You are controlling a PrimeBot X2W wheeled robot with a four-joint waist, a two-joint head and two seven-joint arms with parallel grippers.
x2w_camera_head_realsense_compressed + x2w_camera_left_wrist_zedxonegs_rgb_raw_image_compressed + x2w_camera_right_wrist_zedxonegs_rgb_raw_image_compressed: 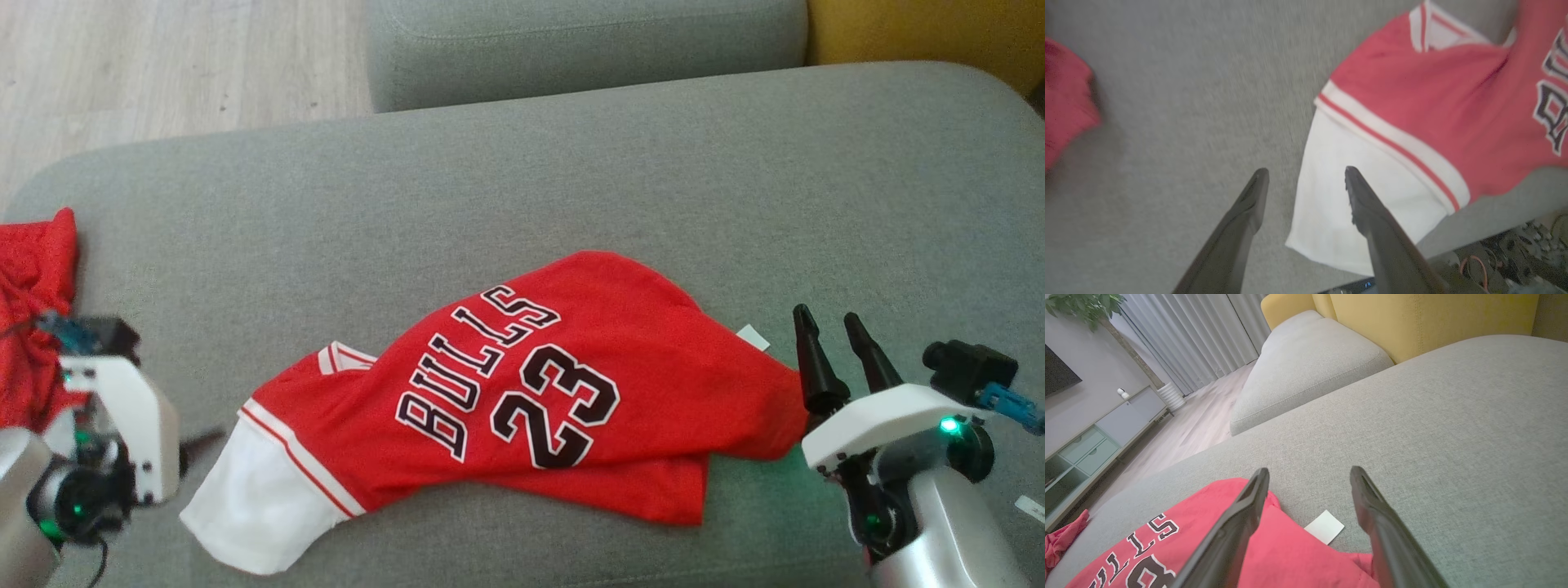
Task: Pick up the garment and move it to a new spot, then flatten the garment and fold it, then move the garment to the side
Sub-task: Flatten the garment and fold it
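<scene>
Lying rumpled near the front of the wide grey fabric sofa cushion (571,163), the red basketball jersey (531,392) has its lower edge doubled under and its white sleeve (253,506) spread toward the robot's left. The left pincer (1306,171) hovers just beside that sleeve with fingers spread, grasping nothing. The right pincer (829,327) is likewise released and empty, its tips at the jersey's opposite end, near a small white tag (753,336). A crumpled red cloth (33,269) sits well apart at the far left. The jersey looks light, thin and limp, so it will likely sag and slide rather than keep any shape. Pinching the banded sleeve seam and the far red corner together seems the surest hold, taking care to catch both layers.
</scene>
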